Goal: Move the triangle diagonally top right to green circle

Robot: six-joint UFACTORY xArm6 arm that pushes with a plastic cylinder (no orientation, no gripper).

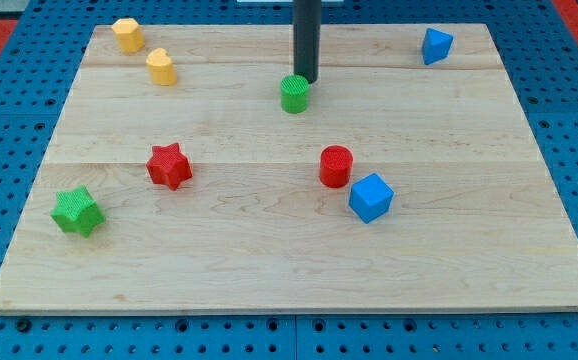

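On the pale wooden board — my tip just behind the green circle.

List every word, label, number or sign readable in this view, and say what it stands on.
None: no text, number or label shows anywhere.
The wooden board is bare wood grain.
The blocks, such as the green circle and the blue triangle, carry no markings.
My tip, right behind the green circle, is plain dark.

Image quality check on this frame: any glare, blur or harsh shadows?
Camera view: lighting is even, with no glare on the wooden board; the blocks cast only short, soft shadows. Focus is sharp on the green circle and on my tip just behind it. The board's edges taper toward the view's top from perspective.
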